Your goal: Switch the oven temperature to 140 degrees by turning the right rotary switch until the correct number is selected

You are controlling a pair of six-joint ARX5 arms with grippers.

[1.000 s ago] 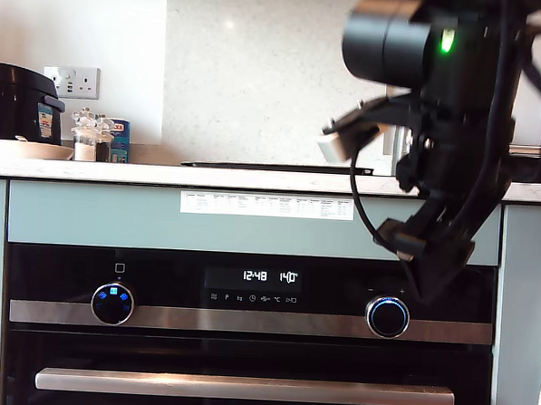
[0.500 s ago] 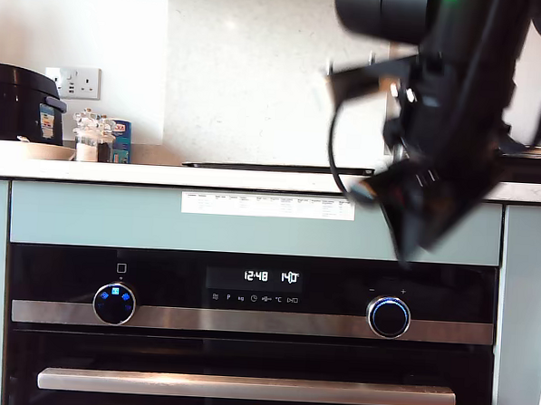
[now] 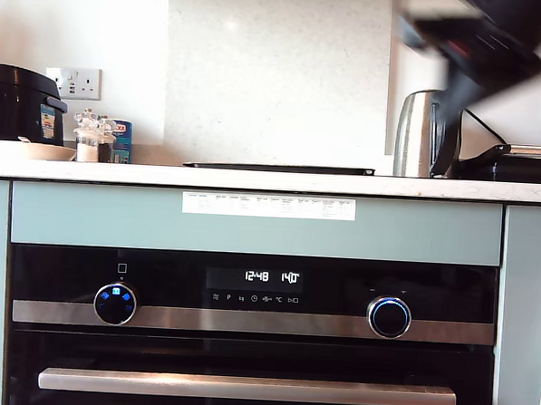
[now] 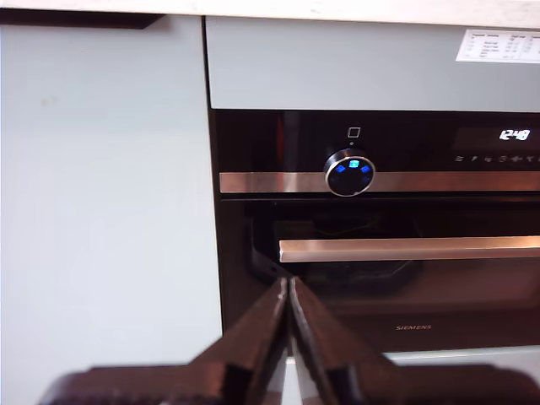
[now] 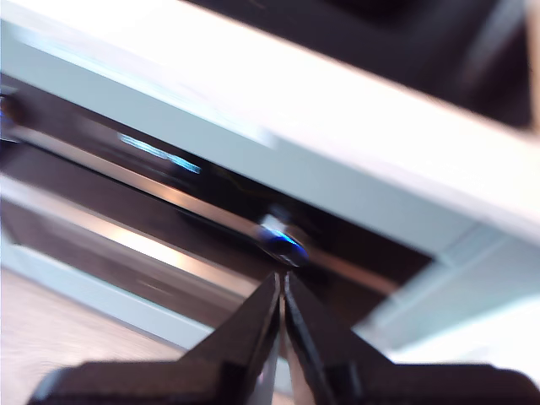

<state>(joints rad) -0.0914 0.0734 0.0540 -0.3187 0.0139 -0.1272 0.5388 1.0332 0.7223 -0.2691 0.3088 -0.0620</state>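
The oven [image 3: 245,346] is black glass with a steel band and a long bar handle [image 3: 247,387]. Its display [image 3: 271,277] reads 12:48 and 140. The right rotary switch [image 3: 389,317], ringed in blue, stands free with nothing touching it. In the blurred second wrist view it shows as a blue glow [image 5: 281,237] beyond my second gripper [image 5: 281,280], which is shut and empty, well back from the oven. My first gripper [image 4: 287,285] is shut on nothing, facing the knob with blue icons [image 4: 350,173] from a distance. A blurred black arm [image 3: 483,41] is high at the exterior view's right.
On the worktop [image 3: 254,179] stand a steel kettle [image 3: 419,133] and toaster [image 3: 518,161] at the exterior view's right. A black cooker [image 3: 17,103] and jars [image 3: 92,139] are at its left. Pale green cabinet fronts [image 4: 101,211] flank the oven. A wall socket [image 3: 73,81] is behind.
The black arm rose from just above the right rotary switch to the exterior view's upper right, uncovering the kettle. The display kept reading 140.
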